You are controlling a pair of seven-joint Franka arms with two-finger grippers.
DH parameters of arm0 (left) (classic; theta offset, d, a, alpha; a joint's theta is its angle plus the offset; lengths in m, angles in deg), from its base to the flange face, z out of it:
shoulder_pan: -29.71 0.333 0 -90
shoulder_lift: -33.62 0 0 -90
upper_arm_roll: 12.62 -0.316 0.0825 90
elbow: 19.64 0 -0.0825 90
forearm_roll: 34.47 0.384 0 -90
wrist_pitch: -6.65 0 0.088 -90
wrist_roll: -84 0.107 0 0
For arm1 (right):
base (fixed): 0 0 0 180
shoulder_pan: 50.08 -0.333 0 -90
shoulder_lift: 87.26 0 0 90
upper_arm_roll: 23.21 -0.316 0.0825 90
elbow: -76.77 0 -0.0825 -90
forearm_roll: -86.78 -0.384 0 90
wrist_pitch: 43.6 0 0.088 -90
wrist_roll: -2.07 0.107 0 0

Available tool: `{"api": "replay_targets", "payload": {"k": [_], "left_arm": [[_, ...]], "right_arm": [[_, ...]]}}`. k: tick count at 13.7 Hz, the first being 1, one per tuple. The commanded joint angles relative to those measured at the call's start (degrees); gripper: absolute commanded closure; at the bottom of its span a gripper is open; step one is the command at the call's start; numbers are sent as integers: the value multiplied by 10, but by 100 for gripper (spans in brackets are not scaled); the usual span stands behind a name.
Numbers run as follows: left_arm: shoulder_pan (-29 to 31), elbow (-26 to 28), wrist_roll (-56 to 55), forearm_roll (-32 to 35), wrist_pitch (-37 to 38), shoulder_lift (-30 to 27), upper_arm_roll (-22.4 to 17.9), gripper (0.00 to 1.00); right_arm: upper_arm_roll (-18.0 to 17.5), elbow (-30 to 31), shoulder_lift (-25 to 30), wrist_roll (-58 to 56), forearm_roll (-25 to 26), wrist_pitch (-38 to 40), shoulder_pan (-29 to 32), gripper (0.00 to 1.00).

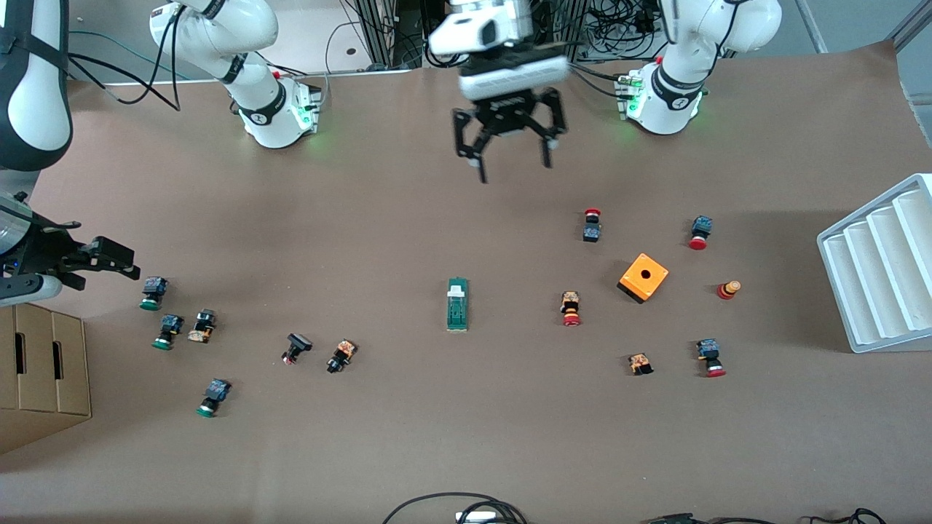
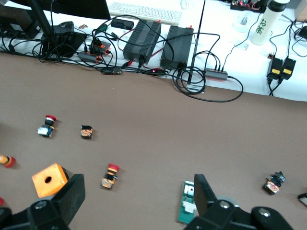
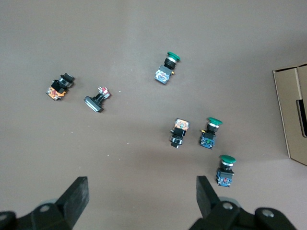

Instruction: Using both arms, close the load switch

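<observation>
Apart from green characters on a white bottle, no lettering, label, brand or number can be read anywhere.

Two white jointed arms, black bands at joints. Rounded white bases, green indicator lights, black cables attached. Left gripper (image 1: 512, 158): black, two slender fingers, white-grey wrist housing above. Right gripper (image 1: 109, 260): black, blocky, on grey-white wrist.
</observation>
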Motion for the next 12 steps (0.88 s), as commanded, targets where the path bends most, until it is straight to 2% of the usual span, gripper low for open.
{"api": "replay_targets", "payload": {"k": [1, 7, 10, 12], "left_arm": [[-55, 29, -115, 52, 1, 16, -4, 0], [-133, 49, -288, 160, 1, 99, -4, 0], [-144, 50, -326, 224, 2, 157, -4, 0], [-146, 50, -355, 262, 2, 190, -4, 0]], "right_arm": [[-5, -17, -8, -1, 6, -1, -4, 0], [-5, -42, -41, 30, 5, -2, -54, 0], [-5, -42, -47, 90, 6, -8, -106, 0], [-5, -41, -49, 112, 5, -13, -114, 0]]}}
